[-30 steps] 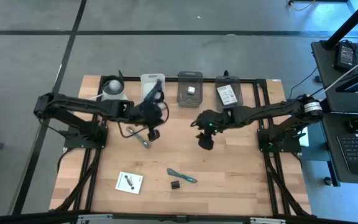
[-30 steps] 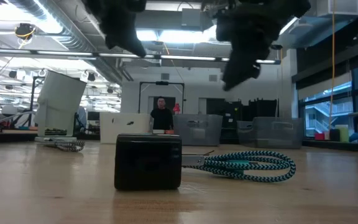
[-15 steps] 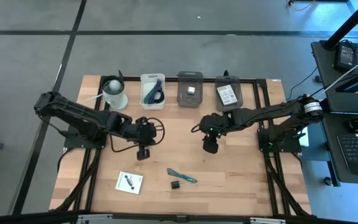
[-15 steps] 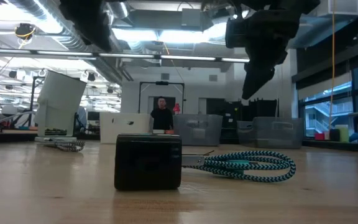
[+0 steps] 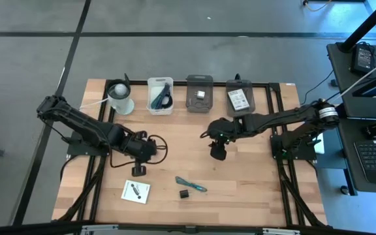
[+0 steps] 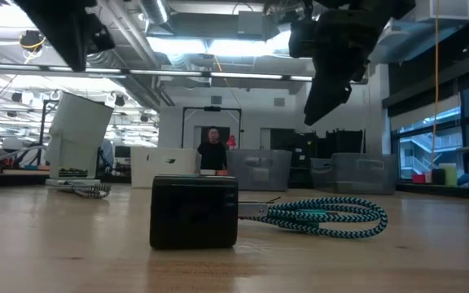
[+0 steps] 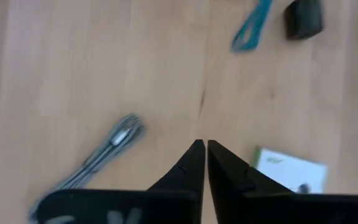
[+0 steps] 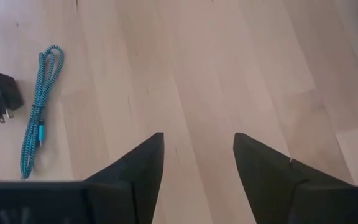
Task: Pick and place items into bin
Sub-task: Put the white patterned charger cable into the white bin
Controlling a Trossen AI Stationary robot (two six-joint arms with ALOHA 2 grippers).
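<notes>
High view: left gripper (image 5: 140, 170) has swung down from the bins toward the white card (image 5: 136, 191), likely lining up a pick.

Low view: black block (image 6: 194, 211) and teal cable (image 6: 324, 215) lie untouched.

Left wrist: fingers pinched together, empty.

Right wrist: right gripper (image 8: 197, 162) half open, hovering above bare table.
</notes>
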